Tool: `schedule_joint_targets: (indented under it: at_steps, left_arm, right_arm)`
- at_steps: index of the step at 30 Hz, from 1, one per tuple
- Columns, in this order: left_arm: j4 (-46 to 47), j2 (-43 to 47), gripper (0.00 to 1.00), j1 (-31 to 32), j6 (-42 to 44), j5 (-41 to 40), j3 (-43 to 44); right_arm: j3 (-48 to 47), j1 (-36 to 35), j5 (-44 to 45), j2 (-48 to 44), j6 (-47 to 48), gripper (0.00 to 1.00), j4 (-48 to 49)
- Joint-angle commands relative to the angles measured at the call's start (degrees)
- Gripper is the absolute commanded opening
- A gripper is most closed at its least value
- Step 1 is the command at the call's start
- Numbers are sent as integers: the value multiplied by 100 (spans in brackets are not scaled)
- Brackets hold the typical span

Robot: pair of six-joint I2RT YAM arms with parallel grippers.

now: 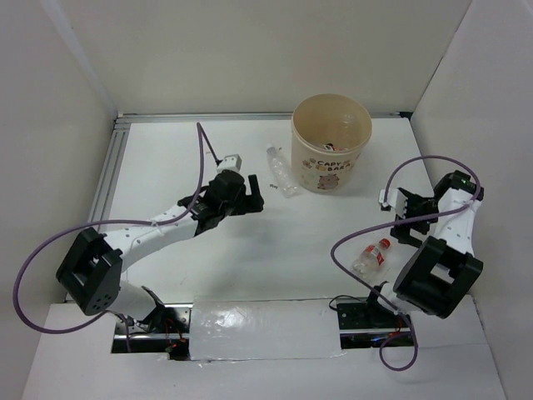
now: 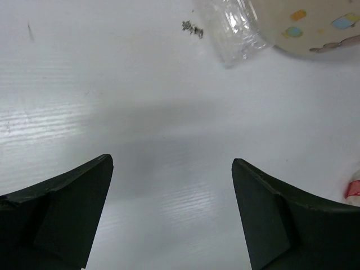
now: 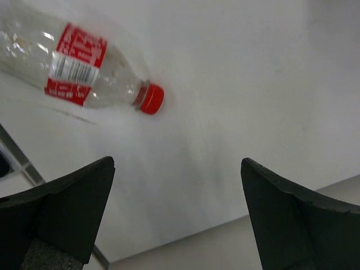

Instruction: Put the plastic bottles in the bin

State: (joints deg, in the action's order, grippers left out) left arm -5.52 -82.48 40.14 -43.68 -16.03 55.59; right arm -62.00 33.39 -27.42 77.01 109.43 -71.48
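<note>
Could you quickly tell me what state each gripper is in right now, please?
Left gripper: open, holding nothing.
Right gripper: open, holding nothing.

Left gripper (image 2: 171, 169) spread wide, arm stretched forward, right gripper (image 3: 177, 169) spread wide, arm apparently folded back

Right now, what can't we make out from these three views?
- Bin contents: top view, wall and shadow hide most; no bottle count possible.
- Clear bottle: left wrist view, top edge cuts it off.
- Red object: left wrist view, right edge cuts it; unidentifiable.
- Red-capped bottle: right wrist view, left edge cuts its base; label text blurred.
- Dark specks: left wrist view, too small to identify.
</note>
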Motion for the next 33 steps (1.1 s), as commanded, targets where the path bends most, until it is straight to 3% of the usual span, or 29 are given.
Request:
schedule_joint_targets:
  at_steps: [1, 4, 7, 10, 17, 24, 26, 27, 28, 29, 30, 33]
  left_arm:
    - [517, 513, 100, 3, 17, -14, -92]
    - [517, 513, 100, 3, 79, -14, -163]
    - [517, 513, 100, 3, 131, 48, -163]
    - [464, 513, 100, 3, 132, 48, -163]
    - [394, 513, 100, -50, 70, 152, -216]
    - [455, 338, 100, -50, -96, 153, -216]
    - [455, 198, 100, -111, -246, 232, -137]
    - [455, 49, 100, -181, -333, 354, -84]
    - [386, -39, 100, -234, -543, 451, -23]
    - [385, -136, 100, -304, -649, 574, 117]
    - [385, -337, 100, -418, -772, 775, 188]
    - [385, -620, 100, -559, -1063, 996, 504]
  right_arm:
    - [195, 195, 518, 173, 3942, 100, -384]
    - [643, 195, 326, 174, 4820, 100, -384]
    - [1048, -15, 141, 122, 5035, 100, 27]
    - [1646, -332, -411, -124, 4861, 100, 1044]
    - [2121, -1035, -668, -186, 4413, 100, 1969]
    - [2297, -1782, -492, -73, 4298, 100, 1972]
    - [2297, -1985, -440, -72, 4105, 90, 1919]
    - [2297, -2055, -440, -72, 3739, 80, 1919]
    - [2115, -2116, -527, -72, 3535, 68, 1919]
    - [1991, -2117, -588, -72, 3385, 46, 1919]
    - [1868, -2117, -728, -72, 3314, 39, 1614]
    - [1393, -2117, -1245, -255, 3147, 32, 1147]
